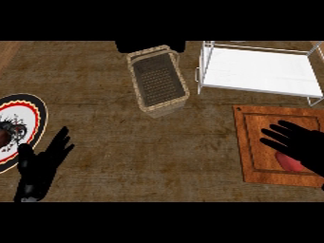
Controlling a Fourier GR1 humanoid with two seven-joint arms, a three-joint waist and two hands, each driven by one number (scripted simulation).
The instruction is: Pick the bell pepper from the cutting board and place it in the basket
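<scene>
A red bell pepper (288, 162) lies on the wooden cutting board (262, 123) at the right, mostly hidden under my right hand (311, 152). That hand hovers over it with fingers spread and straight, pointing left. The wicker basket (158, 84) stands at the upper middle, well left of the board, with a dark mesh bottom. My left hand (43, 166) rests open at the lower left, fingers up, beside a plate.
A round plate (10, 133) with a red and black rim and a brown item on it sits at the far left. A white wire rack (259, 71) stands at the upper right, just behind the cutting board.
</scene>
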